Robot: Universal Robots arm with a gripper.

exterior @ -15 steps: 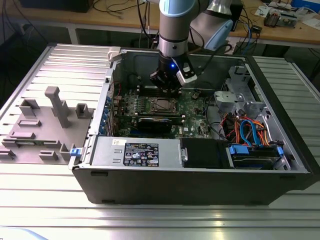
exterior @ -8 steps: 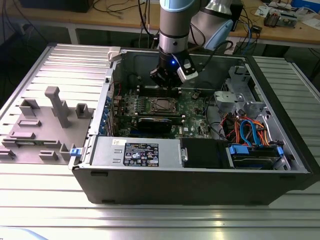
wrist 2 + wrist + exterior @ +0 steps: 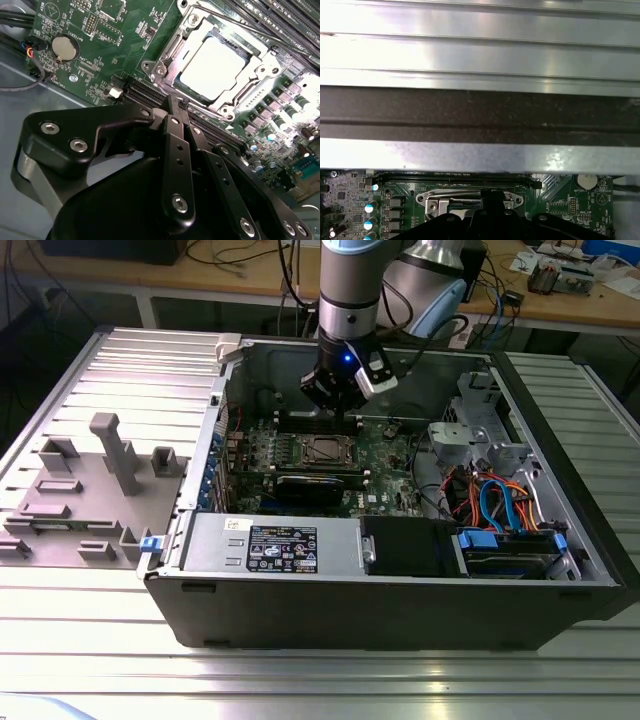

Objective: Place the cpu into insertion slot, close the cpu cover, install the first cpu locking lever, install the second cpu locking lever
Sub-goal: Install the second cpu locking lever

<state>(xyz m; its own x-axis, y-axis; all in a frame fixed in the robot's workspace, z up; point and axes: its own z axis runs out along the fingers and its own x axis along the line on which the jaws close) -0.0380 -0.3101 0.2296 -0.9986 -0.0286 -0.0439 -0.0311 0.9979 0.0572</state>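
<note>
The cpu (image 3: pixel 215 62), a dull silver square, lies flat in the insertion slot (image 3: pixel 325 448) on the green board. The cpu cover (image 3: pixel 169 49), a silver frame, lies down around the chip. My gripper (image 3: pixel 179 102) hovers just beside the socket's edge, its two black fingers pressed together with nothing between them. In the exterior view the gripper (image 3: pixel 345 415) hangs from the arm inside the open computer case, slightly behind the socket. The first wrist view shows the gripper (image 3: pixel 492 197) in front of the socket (image 3: pixel 465 200).
Long black memory slots (image 3: pixel 150 97) run beside the socket. A coin battery (image 3: pixel 65 48) sits on the board. A labelled power supply (image 3: pixel 280 545) lines the case front, drive cables (image 3: pixel 500 505) fill the exterior view's right, and a grey fixture tray (image 3: pixel 90 490) lies outside on its left.
</note>
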